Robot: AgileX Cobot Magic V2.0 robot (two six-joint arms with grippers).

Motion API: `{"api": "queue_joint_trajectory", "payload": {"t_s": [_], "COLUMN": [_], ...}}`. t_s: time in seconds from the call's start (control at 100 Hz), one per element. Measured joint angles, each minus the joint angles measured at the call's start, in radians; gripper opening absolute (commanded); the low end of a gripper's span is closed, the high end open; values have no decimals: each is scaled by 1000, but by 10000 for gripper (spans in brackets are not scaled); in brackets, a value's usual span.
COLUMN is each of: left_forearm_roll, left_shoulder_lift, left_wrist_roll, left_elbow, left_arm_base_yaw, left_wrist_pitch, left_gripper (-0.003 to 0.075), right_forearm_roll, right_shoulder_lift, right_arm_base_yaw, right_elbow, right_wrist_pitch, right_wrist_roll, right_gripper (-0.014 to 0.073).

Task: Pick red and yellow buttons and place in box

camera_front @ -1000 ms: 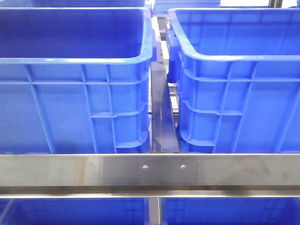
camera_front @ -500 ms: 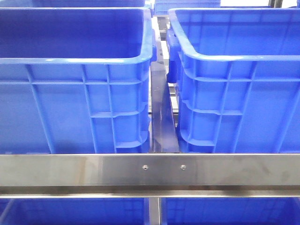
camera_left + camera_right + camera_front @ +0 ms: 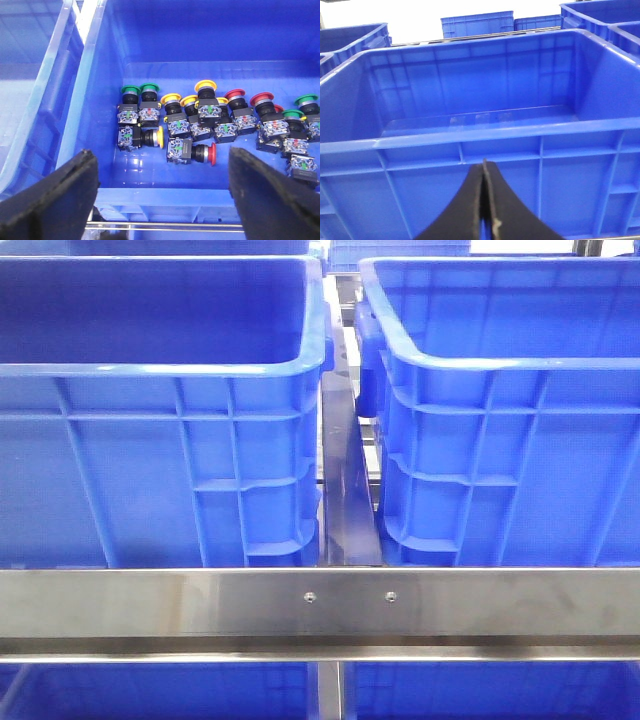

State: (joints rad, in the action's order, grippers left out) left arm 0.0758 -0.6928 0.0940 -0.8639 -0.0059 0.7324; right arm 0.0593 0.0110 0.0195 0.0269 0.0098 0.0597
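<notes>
Front view unchanged over the last second, so no pick has begun. Steel rail nearest; beyond it two blue crates. Left gripper, jaws wide, hovers over roughly four yellow buttons, four red buttons and four green buttons. Right gripper, pinched and empty, faces the empty box

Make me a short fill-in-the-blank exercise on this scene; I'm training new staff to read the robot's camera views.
1. The left gripper is ____.
2. The right gripper is ____.
3. Besides red and yellow, some buttons in the crate have ____ caps.
4. In the front view, ____ blue crates stand side by side above the steel rail.

Missing words: open; shut; green; two
</notes>
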Motion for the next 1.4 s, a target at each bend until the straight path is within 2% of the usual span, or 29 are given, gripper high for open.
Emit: {"api": "queue_joint_trajectory", "payload": {"t_s": [0.17,0.32,0.63,0.84,1.08,1.4], "left_forearm_roll": [-97,-185,-207,-207,-207,-207], "left_shoulder_lift": [-49,-168,-482,-705,-897,-1010], "left_wrist_roll": [-23,-65,-73,-60,-40,-35], "left_elbow": [-7,-43,-215,-348,-447,-463], "left_arm_base_yaw": [0,-20,-211,-277,-293,-295], "left_wrist_pitch": [-14,-14,-22,-25,-29,-46], "left_gripper": [483,483,483,483,483,483], "right_forearm_roll": [0,0,0,0,0,0], "right_shoulder_lift": [0,0,0,0,0,0], "right_arm_base_yaw": [0,0,0,0,0,0], "right_elbow": [0,0,0,0,0,0], "right_wrist_pitch": [0,0,0,0,0,0], "right_wrist_roll": [0,0,0,0,0,0], "right_gripper": [-116,-116,-116,-116,-116,-116]}}
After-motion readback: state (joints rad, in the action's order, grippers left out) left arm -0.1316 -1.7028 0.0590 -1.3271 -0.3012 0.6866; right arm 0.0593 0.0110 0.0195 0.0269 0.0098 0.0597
